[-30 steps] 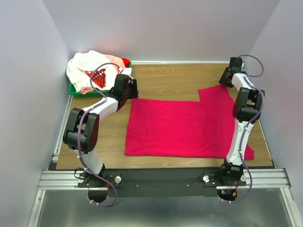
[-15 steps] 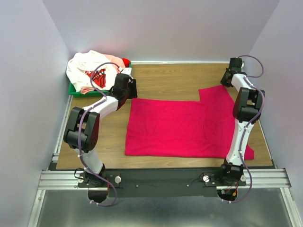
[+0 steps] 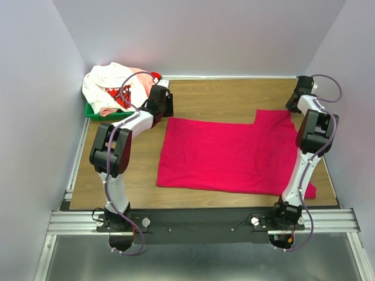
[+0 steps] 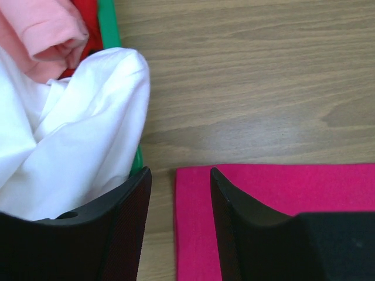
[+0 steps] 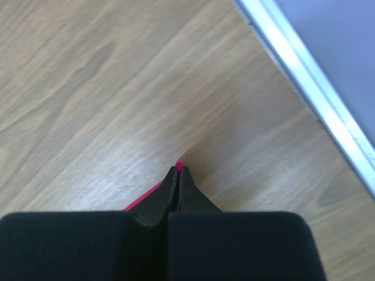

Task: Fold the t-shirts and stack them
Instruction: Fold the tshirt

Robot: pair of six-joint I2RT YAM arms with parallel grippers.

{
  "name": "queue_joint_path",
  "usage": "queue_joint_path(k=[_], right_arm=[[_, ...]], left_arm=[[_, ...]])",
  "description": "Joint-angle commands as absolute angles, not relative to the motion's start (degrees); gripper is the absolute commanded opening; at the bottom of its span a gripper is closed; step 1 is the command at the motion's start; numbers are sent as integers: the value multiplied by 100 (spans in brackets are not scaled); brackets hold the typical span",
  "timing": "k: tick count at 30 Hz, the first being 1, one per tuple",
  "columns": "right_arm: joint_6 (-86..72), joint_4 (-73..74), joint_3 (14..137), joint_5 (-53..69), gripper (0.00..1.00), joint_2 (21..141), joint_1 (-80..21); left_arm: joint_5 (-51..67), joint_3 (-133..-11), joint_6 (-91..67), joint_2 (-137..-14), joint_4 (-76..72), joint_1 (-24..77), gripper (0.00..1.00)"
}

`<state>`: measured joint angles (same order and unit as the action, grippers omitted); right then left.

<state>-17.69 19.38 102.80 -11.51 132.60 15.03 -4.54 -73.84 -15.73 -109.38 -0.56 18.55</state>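
The right arm has swung farther outward, tugging the shirt slightly right. Right gripper [image 5: 177, 175] is pinched shut on the magenta t-shirt [image 3: 228, 155] at its far-right sleeve tip, likely to stretch it flat. Left gripper [image 4: 179, 175] hangs with jaws apart over the far-left corner. Other t-shirts [image 3: 111, 88] sit heaped far left in the green tray [image 3: 89, 111].

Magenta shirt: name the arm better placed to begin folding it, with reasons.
Right, probably: the right gripper is shut on the magenta shirt at its sleeve; the left gripper hangs open over its other far corner.
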Motion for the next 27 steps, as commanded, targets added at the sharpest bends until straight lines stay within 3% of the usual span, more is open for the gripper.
queue_joint_path(k=[1,17,20,27], right_arm=[[-1784,2329,10028,-1547,0,13289,1670],[-1784,2329,9993,-1503,0,13298,1775],[-1793,2329,10011,-1468,1,13315,1784],[-1819,2329,10037,-1389,0,13324,1793]], left_arm=[[-633,-7708,-1459,-11205,211,2021,53],[-826,-8736,-1397,-12225,905,2057,49],[-721,-8798,-1389,-12331,975,2065,43],[-844,-8719,-1415,-12314,1046,2065,40]])
